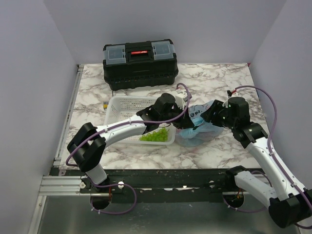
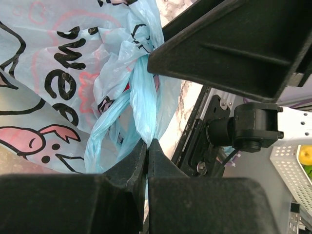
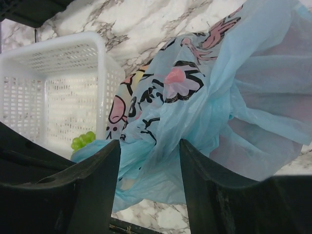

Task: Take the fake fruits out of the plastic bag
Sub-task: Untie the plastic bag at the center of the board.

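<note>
The plastic bag (image 1: 197,127) is light blue with a pink and black cartoon print. It hangs between my two grippers, right of the white basket. My left gripper (image 2: 147,142) is shut on a twisted handle strip of the bag (image 2: 141,105). My right gripper (image 3: 149,142) is open, with bag film (image 3: 204,112) just in front of and between its fingers. In the top view the left gripper (image 1: 181,108) and right gripper (image 1: 213,116) stand at either side of the bag. The fake fruits are in view; a yellow-green fruit (image 2: 305,155) shows in the basket.
A white mesh basket (image 1: 127,108) holds a pale green grape cluster (image 1: 155,136), also seen in the right wrist view (image 3: 82,141). A black toolbox (image 1: 139,63) stands at the back. The right arm's body (image 2: 253,127) is close to the left gripper.
</note>
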`<state>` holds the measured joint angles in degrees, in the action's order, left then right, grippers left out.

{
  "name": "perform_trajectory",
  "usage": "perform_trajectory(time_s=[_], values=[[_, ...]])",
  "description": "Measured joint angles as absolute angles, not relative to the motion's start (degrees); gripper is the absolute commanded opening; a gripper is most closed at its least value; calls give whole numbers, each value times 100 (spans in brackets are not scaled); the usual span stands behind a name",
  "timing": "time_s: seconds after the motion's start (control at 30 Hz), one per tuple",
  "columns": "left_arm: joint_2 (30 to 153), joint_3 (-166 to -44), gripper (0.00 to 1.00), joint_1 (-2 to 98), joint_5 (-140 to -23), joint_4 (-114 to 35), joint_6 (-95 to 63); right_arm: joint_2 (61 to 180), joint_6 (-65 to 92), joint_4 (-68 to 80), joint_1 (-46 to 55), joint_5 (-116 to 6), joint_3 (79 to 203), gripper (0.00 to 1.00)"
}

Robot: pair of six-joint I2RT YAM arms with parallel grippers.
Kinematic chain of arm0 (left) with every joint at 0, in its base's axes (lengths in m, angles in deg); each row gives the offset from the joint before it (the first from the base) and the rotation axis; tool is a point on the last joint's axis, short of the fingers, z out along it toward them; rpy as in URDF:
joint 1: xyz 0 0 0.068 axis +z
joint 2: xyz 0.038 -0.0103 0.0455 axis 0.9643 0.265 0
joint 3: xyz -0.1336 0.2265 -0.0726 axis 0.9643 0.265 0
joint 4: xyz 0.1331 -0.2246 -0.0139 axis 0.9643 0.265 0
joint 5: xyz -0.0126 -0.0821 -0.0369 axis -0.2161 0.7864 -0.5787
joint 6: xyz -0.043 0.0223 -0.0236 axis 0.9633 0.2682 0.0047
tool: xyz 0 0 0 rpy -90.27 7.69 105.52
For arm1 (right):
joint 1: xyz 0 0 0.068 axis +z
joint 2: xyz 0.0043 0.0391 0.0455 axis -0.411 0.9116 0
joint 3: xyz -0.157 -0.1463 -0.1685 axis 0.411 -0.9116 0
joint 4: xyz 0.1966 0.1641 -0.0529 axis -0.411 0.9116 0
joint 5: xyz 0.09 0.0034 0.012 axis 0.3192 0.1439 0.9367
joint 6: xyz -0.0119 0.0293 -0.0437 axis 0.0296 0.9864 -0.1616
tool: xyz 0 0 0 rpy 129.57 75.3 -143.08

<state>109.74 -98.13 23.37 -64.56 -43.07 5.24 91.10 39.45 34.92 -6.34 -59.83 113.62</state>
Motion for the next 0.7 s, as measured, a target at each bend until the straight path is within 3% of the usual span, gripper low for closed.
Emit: perform_trajectory(time_s=[0.17, 0.63, 0.7], values=[[10974, -9813, 0, 2370, -6367, -4323, 604, 9104, 4059, 3370, -634, -5869, 11146, 43], [10974, -9813, 0, 2444, -6231, -4386, 733, 8711, 4246, 3353, -634, -6366, 10759, 38], [10974, -9813, 0, 2444, -6201, -4406, 760, 8689, 4292, 3296, -634, -6427, 10639, 32]])
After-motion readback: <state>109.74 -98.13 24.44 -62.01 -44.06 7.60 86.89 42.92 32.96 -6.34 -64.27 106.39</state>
